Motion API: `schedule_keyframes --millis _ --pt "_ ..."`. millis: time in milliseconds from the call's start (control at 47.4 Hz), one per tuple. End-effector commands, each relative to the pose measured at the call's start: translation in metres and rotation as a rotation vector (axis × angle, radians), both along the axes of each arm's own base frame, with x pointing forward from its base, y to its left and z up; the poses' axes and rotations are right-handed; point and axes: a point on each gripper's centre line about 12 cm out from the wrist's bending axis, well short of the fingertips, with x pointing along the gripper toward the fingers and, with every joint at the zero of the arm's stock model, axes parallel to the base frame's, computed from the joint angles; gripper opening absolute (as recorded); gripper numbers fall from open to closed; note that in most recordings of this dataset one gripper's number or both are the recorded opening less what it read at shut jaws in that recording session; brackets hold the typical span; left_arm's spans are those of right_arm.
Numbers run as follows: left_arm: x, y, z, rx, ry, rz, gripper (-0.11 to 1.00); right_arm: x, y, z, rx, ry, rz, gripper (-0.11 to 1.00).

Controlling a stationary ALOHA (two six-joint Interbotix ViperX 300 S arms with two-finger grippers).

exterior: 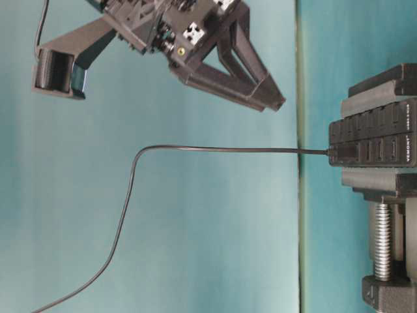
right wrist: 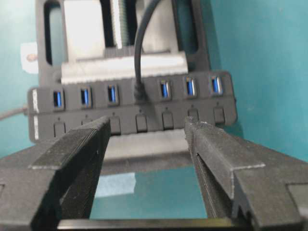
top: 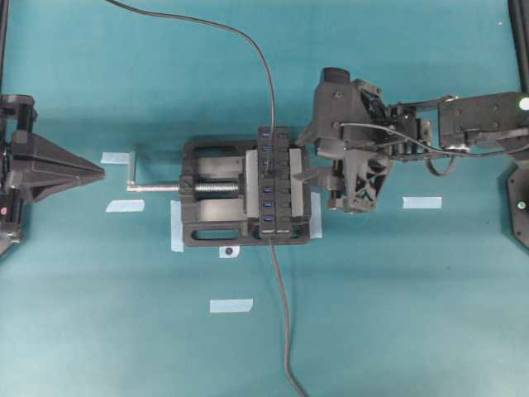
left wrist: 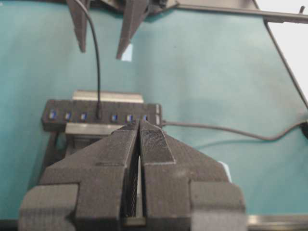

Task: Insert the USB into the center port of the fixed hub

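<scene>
Already my left black gripper [top: 101, 171] rests at the far left of the overhead view, its jaws pressed together on nothing, well away from the work. Moving right, the big black vise with its silver screw [top: 216, 188] clamps the fixed hub [top: 274, 184], a long narrow black bar with a row of blue slots and small buttons. The USB [right wrist: 140, 94], a small black plug ending a thin dark-grey cable [top: 248, 41], sits in the center port [right wrist: 140, 97], three blue slots showing on either side of it in my right wrist view. Further right, my right black gripper [right wrist: 147, 144] hangs just beside the hub with its jaws spread wide and empty. I judge the insertion done. The risk now is that a finger snags the cable as I pull away, dragging the plug out or tilting it.
</scene>
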Motion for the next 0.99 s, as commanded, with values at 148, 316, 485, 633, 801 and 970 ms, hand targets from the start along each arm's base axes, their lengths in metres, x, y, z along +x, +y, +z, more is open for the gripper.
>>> schedule_keyframes --millis 148,316,485,633,801,970 --pt "0.0019 0.0003 0.0046 0.0 -0.012 0.001 0.0 0.0014 0.0007 0.0124 0.0 -0.049 0.0 0.74" --pt "0.0019 0.0 0.0046 0.0 -0.012 0.0 0.0 0.0017 0.0007 0.0127 0.0 -0.052 0.001 0.74" --pt "0.0017 0.0003 0.0038 -0.002 -0.009 0.002 0.0 0.0015 0.0007 0.0123 0.0 -0.052 0.001 0.74" --pt "0.0019 0.0 0.0046 -0.002 -0.012 0.0 0.0 0.0003 0.0003 0.0105 0.0 -0.046 -0.001 0.74" --pt "0.0019 0.0 0.0046 0.0 -0.012 0.0 0.0 -0.0008 0.0009 0.008 0.002 -0.04 0.0 0.74" --pt "0.0019 0.0003 0.0046 -0.002 -0.012 0.002 0.0 -0.0012 0.001 0.008 0.002 -0.04 0.0 0.74"
